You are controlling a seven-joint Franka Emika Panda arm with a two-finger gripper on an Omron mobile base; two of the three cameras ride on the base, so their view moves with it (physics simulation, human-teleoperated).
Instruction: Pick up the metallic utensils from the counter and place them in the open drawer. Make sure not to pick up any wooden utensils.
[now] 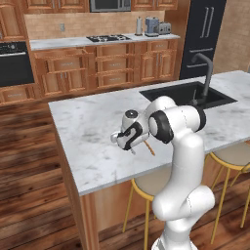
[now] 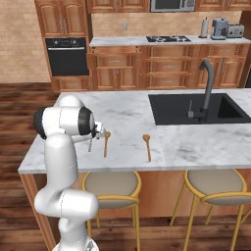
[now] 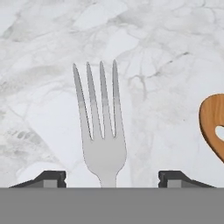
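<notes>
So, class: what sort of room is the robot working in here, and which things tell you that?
A home kitchen: a marble counter with a black sink and tap, a stove, and a wall oven.

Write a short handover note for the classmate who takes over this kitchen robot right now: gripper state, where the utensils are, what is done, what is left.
Gripper: open, low over the counter, one of its fingers on each side of the fork, not closed on it.
Fork: flat on the marble, tines pointing away from the hand.
Wooden spoons: one right beside the fork, another further toward the sink. Leave both.
Knife: cannot place it from these views.
Drawer: an open one shows in the far cabinets.
Done: nothing delivered yet, as far as can be seen.
Left: grasp fork, carry to drawer, then find the knife.
</notes>
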